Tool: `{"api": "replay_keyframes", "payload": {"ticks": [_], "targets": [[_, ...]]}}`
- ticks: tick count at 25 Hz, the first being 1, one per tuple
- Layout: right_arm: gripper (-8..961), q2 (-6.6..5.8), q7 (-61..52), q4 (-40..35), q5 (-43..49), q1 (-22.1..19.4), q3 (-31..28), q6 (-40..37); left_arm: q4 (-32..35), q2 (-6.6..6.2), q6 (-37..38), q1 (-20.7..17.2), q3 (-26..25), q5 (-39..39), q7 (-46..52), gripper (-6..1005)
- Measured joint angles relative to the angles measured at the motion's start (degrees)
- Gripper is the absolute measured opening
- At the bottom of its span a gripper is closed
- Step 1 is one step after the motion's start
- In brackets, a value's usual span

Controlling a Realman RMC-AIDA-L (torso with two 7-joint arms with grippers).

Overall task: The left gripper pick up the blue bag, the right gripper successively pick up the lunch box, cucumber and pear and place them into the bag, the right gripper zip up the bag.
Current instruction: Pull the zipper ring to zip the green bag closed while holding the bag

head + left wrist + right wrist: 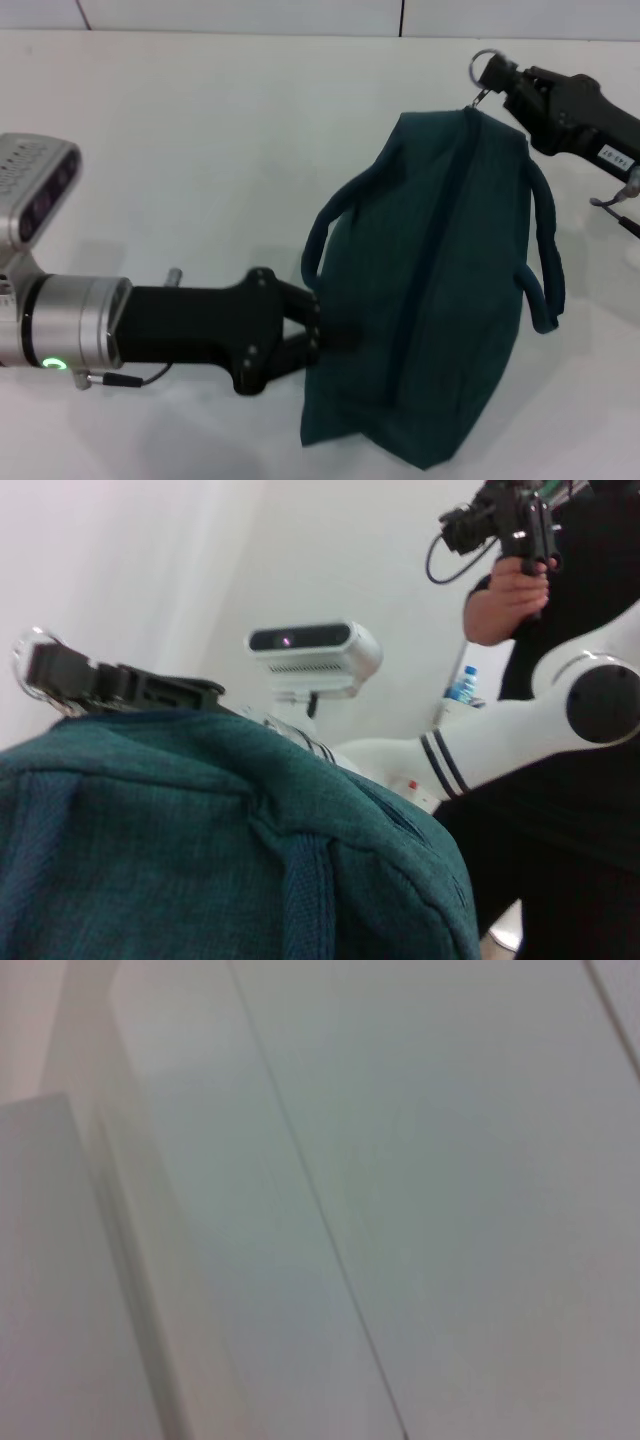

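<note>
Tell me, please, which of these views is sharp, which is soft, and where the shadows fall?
Head view: sharp, blue bag casting a faint shadow on the white table. Left wrist view: the bag's near fabric soft, background hazy. Right wrist view: only pale, blurred surfaces, nothing in focus.

The left arm is showing a silver cylindrical section, a green light glowing on it, and a thin black cable looping beneath. Its end effector (312,335) is wearing matte black housing dotted with small silver screws. At ten o'clock of it, a silver camera block is sitting on the wrist. The right end effector (497,80) is running all black, carrying a small white label and a thin cable. In the left wrist view, the right arm's white wrist camera and black-striped shoulder are showing.
</note>
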State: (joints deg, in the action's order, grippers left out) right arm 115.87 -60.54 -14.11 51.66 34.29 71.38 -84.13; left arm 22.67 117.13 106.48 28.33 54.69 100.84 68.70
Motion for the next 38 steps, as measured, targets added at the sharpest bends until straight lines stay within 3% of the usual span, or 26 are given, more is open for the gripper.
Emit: {"api": "replay_keyframes", "payload": {"ticks": [8, 17, 22, 25, 30, 35, 38], "targets": [[5, 0.11, -2.0, 0.0, -5.4, -2.9, -0.1, -3.1, 0.0, 0.46, -6.0, -2.6, -9.2, 0.0, 0.5, 102], [6, 0.24, -3.2, 0.7, -7.3, -4.0, 0.3, -7.4, 0.0, 1.21, -8.1, -2.8, -13.2, -0.5, 0.8, 179], [6, 0.23, -3.2, 0.7, -7.4, -4.1, 0.3, -7.2, 1.1, 1.79, -7.9, -2.5, -13.3, -1.8, 1.0, 399], [6, 0.19, -3.2, 0.7, -7.4, -4.2, 0.3, -7.2, 4.4, 2.15, -7.9, -3.4, -13.3, -6.1, 4.1, 456], [5, 0.19, -3.3, 0.7, -7.4, -4.3, 0.4, -7.1, 17.2, 1.49, -7.4, -2.0, -10.7, -5.6, 20.2, 551], [5, 0.21, -3.3, 0.7, -7.4, -4.2, 0.4, -6.7, 37.3, 2.39, -8.6, 0.7, -5.0, 0.4, 39.6, 681], [5, 0.22, -3.2, 0.7, -7.4, -4.2, 0.4, -6.1, 49.1, 2.34, -10.4, 2.9, 1.9, 4.7, 52.8, 791]]}}
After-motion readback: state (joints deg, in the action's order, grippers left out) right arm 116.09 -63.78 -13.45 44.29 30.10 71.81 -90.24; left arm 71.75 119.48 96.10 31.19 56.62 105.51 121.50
